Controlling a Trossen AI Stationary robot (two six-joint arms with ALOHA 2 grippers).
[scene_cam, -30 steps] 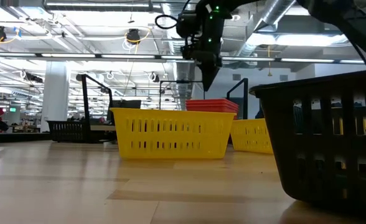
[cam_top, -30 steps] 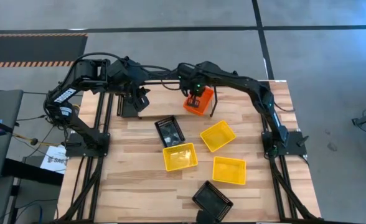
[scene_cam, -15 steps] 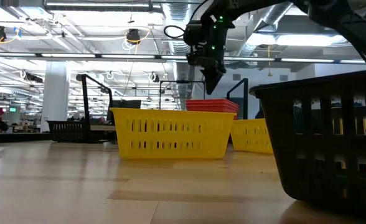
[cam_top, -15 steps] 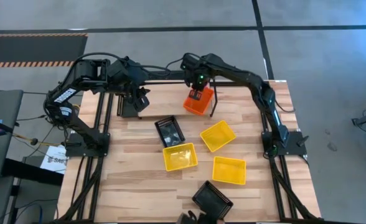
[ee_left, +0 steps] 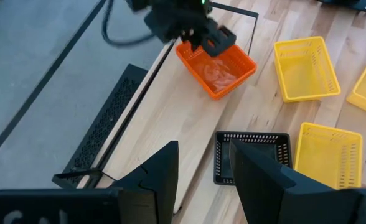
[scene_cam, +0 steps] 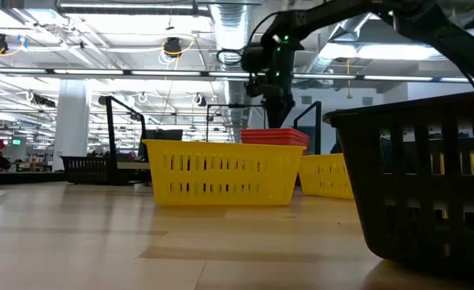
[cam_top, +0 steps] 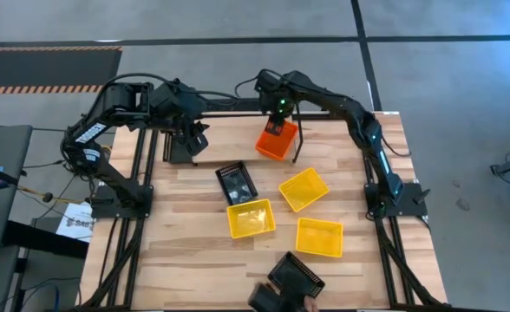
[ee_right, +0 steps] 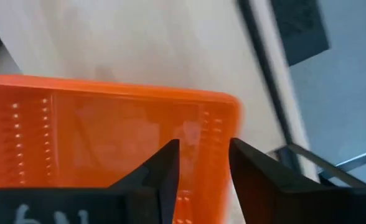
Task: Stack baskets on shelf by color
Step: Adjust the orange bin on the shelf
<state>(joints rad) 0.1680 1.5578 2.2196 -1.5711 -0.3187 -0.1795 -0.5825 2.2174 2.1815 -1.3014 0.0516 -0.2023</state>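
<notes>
**Near edge.** One black basket (cam_top: 295,277) is set askew on the desk (cam_top: 186,260), not yet sorted. A dark shape just in front of it cannot be identified.

**Middle of desk.** Three yellow baskets are laid out singly and apart: one nearest (cam_top: 319,237), one to its left (cam_top: 251,218), one farther back (cam_top: 303,189). A second black basket (cam_top: 236,182) is placed just behind the left yellow one. None of these has been stacked.

**Far side, centre.** A red stack (cam_top: 275,140) is seated on the shelf (cam_top: 229,126). In the low view its rims are seen nested and level.

**Right gripper** (scene_cam: 282,109). It is held directly above the red stack, clear of it, with fingers parted and nothing between them. A second ago the fingers were shut and higher. They have since been spread and the gripper lowered. The red group appears finished, though the number of layers cannot be counted.

**Left gripper** (ee_left: 201,180). It is parked over the far left of the desk, unchanged, with fingers apart and empty.

**Remaining, as judged.** The yellow and black baskets are still to be carried to the shelf.
</notes>
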